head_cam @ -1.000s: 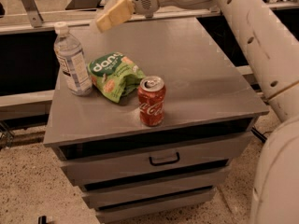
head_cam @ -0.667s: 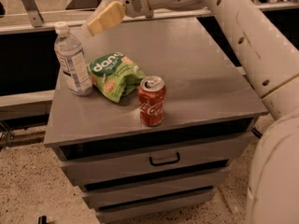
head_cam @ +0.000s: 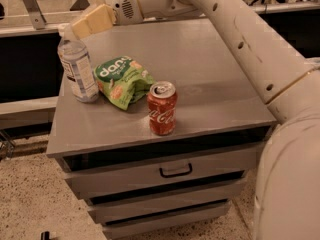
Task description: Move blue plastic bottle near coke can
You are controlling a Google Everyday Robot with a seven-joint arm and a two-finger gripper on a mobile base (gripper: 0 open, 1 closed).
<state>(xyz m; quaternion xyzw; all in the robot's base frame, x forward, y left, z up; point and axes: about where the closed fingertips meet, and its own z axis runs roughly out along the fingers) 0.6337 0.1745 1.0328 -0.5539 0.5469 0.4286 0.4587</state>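
The blue plastic bottle (head_cam: 78,70) stands upright at the left edge of the grey cabinet top (head_cam: 210,74); it is clear with a white label, and its cap is hidden behind the gripper. The coke can (head_cam: 162,108), red with white script, stands upright near the front edge, right of the bottle. My gripper (head_cam: 82,26) with yellowish fingers reaches in from the upper right and sits at the top of the bottle, over its cap.
A green snack bag (head_cam: 121,80) lies between the bottle and the can. The cabinet has drawers (head_cam: 175,170) below. My white arm (head_cam: 240,39) crosses the right side of the top. A speckled floor (head_cam: 30,199) lies around the cabinet.
My gripper has moved left and down, from above the back of the cabinet top to the top of the bottle. The bottle, bag and can have not moved.
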